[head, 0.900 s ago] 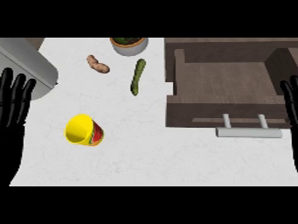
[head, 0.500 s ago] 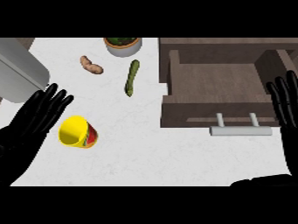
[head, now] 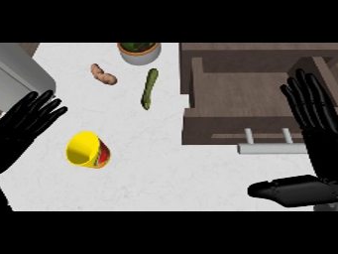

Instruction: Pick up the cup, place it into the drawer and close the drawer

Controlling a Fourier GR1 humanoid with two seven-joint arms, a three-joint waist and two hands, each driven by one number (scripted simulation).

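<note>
Nearest, along the lower edge, both hands show with fingers straight and spread, holding nothing: the left hand (head: 12, 135) at the left side of the white counter (head: 173, 171), the right hand (head: 323, 141) over the right side, its thumb stuck out low toward the middle. The yellow cup (head: 85, 150) stands upright on the counter near the left hand's fingertips, not touching them, its mouth facing up and a red patch on its outer wall. A stretch of bare counter separates it from the brown drawer (head: 200, 119), which stands pulled out, its silver handle (head: 268, 148) facing the near edge and its floor in plain view. Farther back lie a green cucumber (head: 150, 88) and a sweet potato (head: 103, 74), well apart from the cup. A pot (head: 139, 55) with greenery sits at the far edge, a grey appliance (head: 10, 74) at the left.
</note>
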